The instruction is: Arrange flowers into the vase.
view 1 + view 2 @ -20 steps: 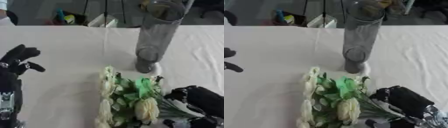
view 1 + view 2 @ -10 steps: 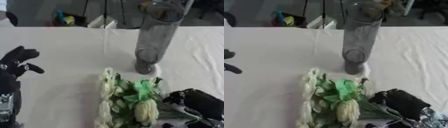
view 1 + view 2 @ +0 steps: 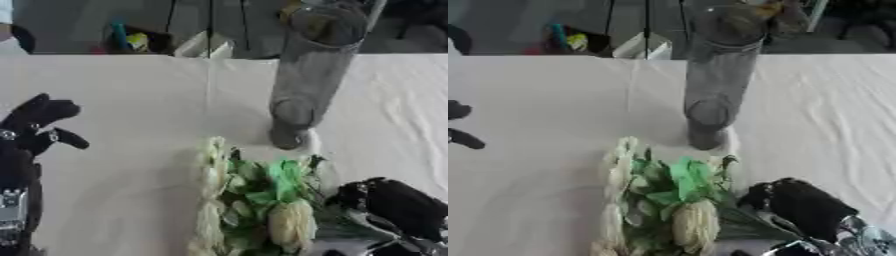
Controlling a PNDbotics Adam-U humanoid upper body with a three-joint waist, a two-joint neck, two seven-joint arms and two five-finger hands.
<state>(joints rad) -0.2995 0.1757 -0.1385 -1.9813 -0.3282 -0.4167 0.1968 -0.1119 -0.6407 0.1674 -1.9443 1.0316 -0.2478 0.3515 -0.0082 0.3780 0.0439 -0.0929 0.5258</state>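
A tall grey glass vase [image 3: 308, 75] stands upright on the white tablecloth [image 3: 131, 100], a little right of centre. In front of it lies a bunch of pale cream flowers [image 3: 254, 200] with green leaves, their heads pointing toward the vase and the left. My right hand [image 3: 802, 207] is at the bottom right, its black fingers curled down on the stems beside the bunch. Over at the left edge my left hand [image 3: 35, 122] rests with its fingers relaxed, holding nothing.
Beyond the table's far edge there are dark stands, a small white box [image 3: 206, 47] and some coloured items [image 3: 131, 40]. The cloth is wrinkled on the right side [image 3: 402, 110].
My right hand has stayed almost where it was. The flowers, the vase and my left hand have stayed where they were.
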